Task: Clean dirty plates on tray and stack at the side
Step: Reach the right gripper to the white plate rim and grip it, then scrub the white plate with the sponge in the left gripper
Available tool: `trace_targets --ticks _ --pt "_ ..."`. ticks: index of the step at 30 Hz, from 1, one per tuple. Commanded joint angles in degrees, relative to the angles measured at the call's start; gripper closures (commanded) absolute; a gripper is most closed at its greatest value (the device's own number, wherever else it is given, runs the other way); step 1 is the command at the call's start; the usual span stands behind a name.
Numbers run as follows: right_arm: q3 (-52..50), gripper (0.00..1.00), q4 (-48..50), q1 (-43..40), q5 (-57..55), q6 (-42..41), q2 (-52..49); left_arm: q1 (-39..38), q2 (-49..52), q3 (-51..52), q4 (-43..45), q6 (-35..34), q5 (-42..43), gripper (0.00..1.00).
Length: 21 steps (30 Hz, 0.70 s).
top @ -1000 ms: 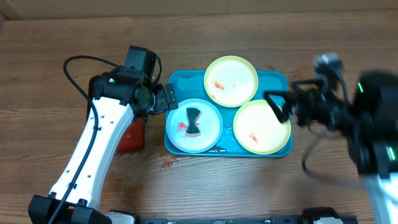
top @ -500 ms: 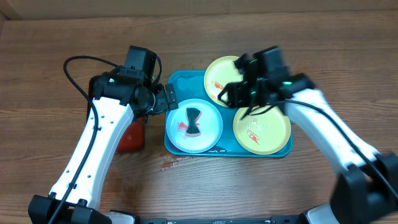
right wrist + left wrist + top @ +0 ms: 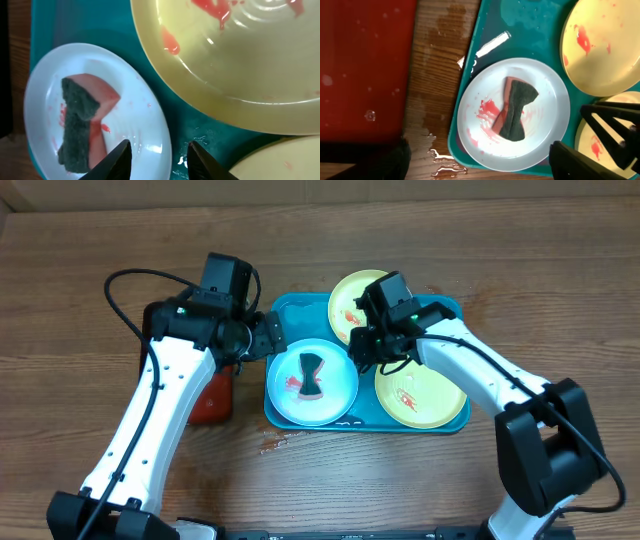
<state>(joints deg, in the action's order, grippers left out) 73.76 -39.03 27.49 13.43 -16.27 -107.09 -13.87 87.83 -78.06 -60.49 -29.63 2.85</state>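
Right gripper (image 3: pixel 159 161): released, jaws apart, nothing held. I read it above the large turquoise-blue rectangular plastic tray (image 3: pixel 290 312), between the plates.

At its 9 o'clock: round whitish plastic plate with light blue rim (image 3: pixel 335 395), red-smeared, carrying a dark-green-and-pink sponge (image 3: pixel 311 374).

Two round pale yellow-green plastic plates, both red-smeared, on the tray: one (image 3: pixel 345 302) at its 12 o'clock, one (image 3: pixel 425 392) at its 4 o'clock.

Left gripper (image 3: pixel 480 155): released, spread wide, empty, at the tray's 9 o'clock rim.

Red tray (image 3: pixel 365 65) lies beyond that rim, at 9 o'clock.
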Motion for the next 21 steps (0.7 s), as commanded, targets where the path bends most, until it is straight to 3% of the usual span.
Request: trace_targets --ticks 1,5,9,12,16,21 --pt "1.3 0.62 0.0 0.6 -1.9 -0.5 -2.4 0.0 1.1 2.4 0.9 0.1 3.1 0.12" --pt "1.2 0.62 -1.2 0.6 -2.0 -1.9 -5.4 0.0 2.3 3.4 1.4 3.2 4.8 0.11" --pt "1.2 0.68 -1.6 0.6 -1.9 -3.7 -6.4 -0.3 3.9 3.5 2.6 4.2 5.4 0.12" --pt "1.2 0.76 -1.9 0.6 -1.8 -4.6 -6.4 -1.4 6.8 3.5 4.4 5.4 9.1 0.27" --pt "1.2 0.92 -2.1 0.6 -1.8 -5.1 -6.7 -3.0 10.7 3.5 5.7 5.5 11.4 0.32" --pt "1.2 0.93 -1.6 0.6 -1.1 -5.2 -6.8 -5.4 15.6 3.5 9.2 7.9 13.9 0.41"
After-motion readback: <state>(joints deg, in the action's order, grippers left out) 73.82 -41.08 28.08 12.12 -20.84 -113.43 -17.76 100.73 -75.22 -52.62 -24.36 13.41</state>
